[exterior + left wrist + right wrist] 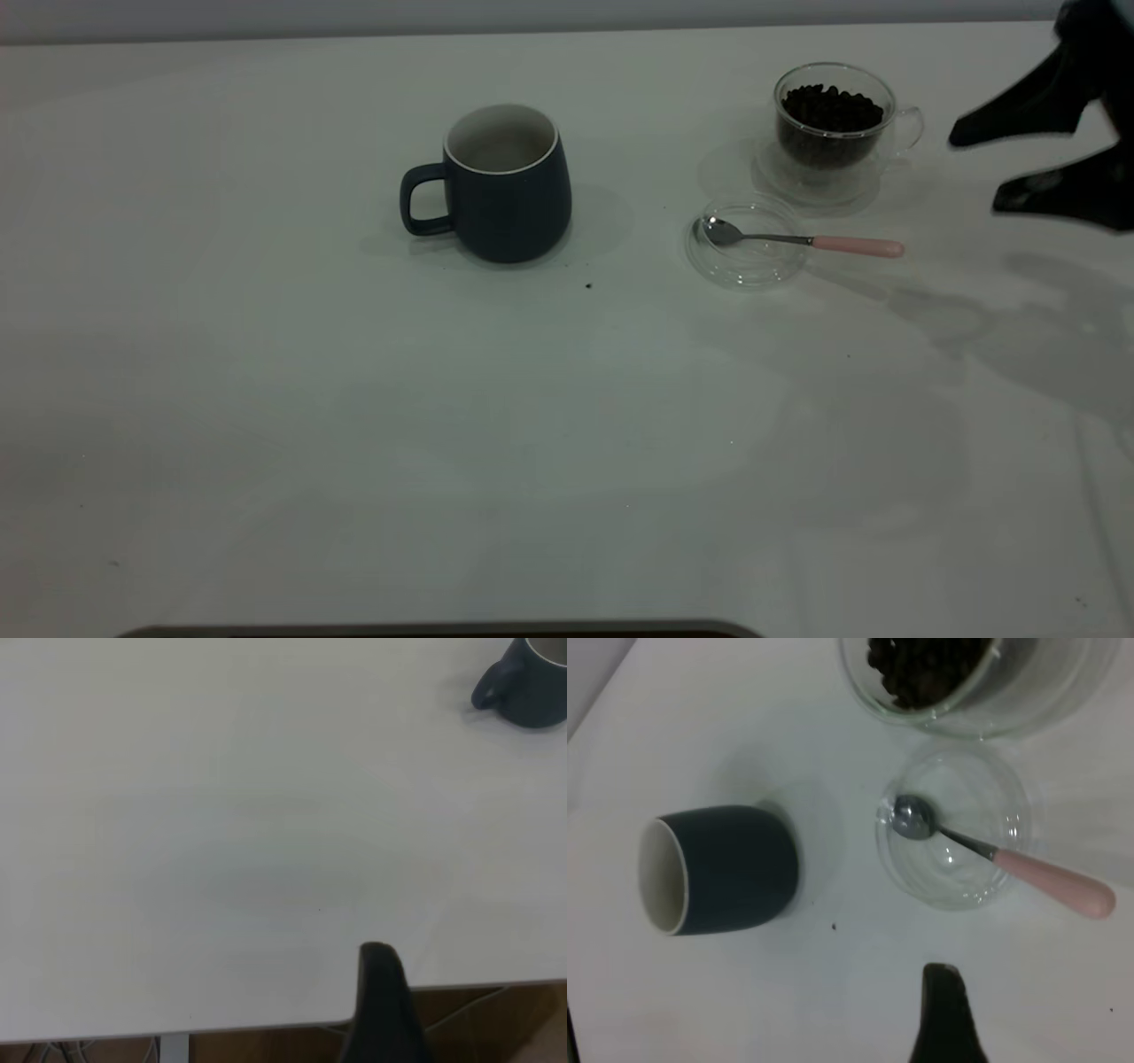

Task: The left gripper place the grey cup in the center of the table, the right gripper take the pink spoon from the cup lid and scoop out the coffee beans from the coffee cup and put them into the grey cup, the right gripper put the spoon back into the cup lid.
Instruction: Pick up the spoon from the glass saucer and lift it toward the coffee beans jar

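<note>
The grey cup stands upright near the table's middle, handle to the left; it also shows in the left wrist view and the right wrist view. The pink-handled spoon lies with its bowl in the clear cup lid, handle pointing right. The glass coffee cup with beans stands behind the lid. My right gripper is open and empty, raised to the right of the coffee cup. One of its fingers shows near the spoon and lid. Of my left gripper only one finger shows, at the table edge.
A loose bean or crumb lies on the table in front of the grey cup. The white table stretches wide to the left and front. A dark edge runs along the bottom of the exterior view.
</note>
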Controlling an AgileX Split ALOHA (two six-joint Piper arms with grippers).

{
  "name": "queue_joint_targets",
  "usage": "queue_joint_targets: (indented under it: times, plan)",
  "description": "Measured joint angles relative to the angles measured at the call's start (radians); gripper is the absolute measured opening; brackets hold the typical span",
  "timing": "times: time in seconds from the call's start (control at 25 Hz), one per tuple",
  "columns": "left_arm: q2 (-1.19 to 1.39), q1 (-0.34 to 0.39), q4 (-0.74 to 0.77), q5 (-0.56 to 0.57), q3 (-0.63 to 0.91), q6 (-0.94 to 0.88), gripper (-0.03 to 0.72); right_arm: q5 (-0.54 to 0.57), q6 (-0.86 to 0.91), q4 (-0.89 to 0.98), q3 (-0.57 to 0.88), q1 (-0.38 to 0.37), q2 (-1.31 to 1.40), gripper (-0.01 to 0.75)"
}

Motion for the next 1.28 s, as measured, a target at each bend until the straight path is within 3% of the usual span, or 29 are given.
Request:
queue_joint_targets:
  times: [0.6,1.28]
  plan:
    - [0.000,0.000,0.000,0.000,0.000,0.000,0.569,0.082,-0.020,0.025,-0.173,0.002,0.294,0.567]
    - [0.000,0.000,0.001,0.000,0.000,0.001,0.567,0.114,0.029,0.027,-0.302,0.110,0.381,0.548]
